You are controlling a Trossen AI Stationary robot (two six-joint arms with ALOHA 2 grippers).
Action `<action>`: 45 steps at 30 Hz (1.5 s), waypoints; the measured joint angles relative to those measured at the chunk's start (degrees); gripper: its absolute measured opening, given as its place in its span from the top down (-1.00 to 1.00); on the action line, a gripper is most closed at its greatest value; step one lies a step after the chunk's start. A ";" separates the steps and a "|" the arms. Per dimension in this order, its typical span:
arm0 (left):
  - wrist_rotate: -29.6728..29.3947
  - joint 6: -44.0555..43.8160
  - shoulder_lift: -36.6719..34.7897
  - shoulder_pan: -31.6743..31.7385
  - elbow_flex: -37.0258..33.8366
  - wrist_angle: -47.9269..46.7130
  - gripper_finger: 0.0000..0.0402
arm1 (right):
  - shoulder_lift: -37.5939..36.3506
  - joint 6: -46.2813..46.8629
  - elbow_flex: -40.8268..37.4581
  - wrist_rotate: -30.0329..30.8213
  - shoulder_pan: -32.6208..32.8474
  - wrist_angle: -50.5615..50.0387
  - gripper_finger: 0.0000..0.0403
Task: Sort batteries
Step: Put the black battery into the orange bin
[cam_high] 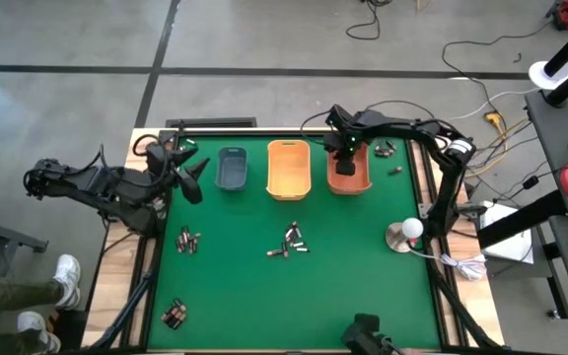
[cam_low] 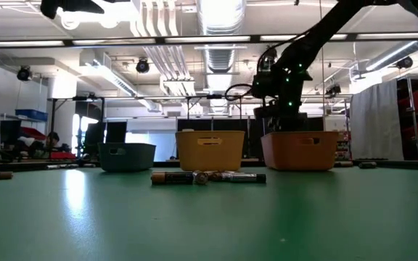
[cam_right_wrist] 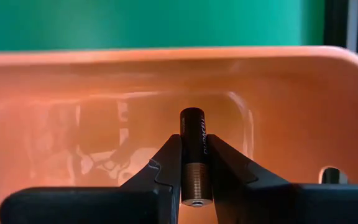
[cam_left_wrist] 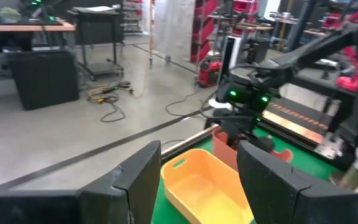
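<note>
Right wrist view: right gripper (cam_right_wrist: pixel 196 180) clamps one battery (cam_right_wrist: pixel 195 155) over orange bin (cam_right_wrist: pixel 291 112); left gripper (cam_left_wrist: pixel 197 180) apart.

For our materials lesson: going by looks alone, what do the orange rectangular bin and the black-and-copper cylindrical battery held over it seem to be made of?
The orange rectangular bin looks like glossy moulded plastic: its smooth wall carries soft reflections and its rim is rounded. The black-and-copper cylindrical battery, clamped in the right gripper, seems metal: its copper band has a fine brushed sheen, while the black part looks like a printed coating or wrap.

Bright overhead strip lights (cam_low: pixel 220 18), glossy glare inside orange bin (cam_right_wrist: pixel 104 143), soft background
</note>
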 joint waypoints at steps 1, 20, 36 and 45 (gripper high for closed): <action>-0.03 0.01 0.05 0.54 0.00 -0.20 0.05 | 0.40 -0.41 0.00 0.04 -0.03 -0.01 0.74; 0.35 0.48 -1.34 2.62 -0.04 -4.57 0.05 | 2.33 -1.02 -0.15 3.07 -0.65 -0.07 0.45; 4.51 3.52 -3.77 2.65 -0.04 -4.83 0.05 | -10.95 16.15 6.64 4.57 7.32 -5.01 0.16; 6.85 3.69 -1.21 2.65 -0.04 -4.90 0.05 | -16.40 29.70 4.43 4.17 29.37 -1.23 0.16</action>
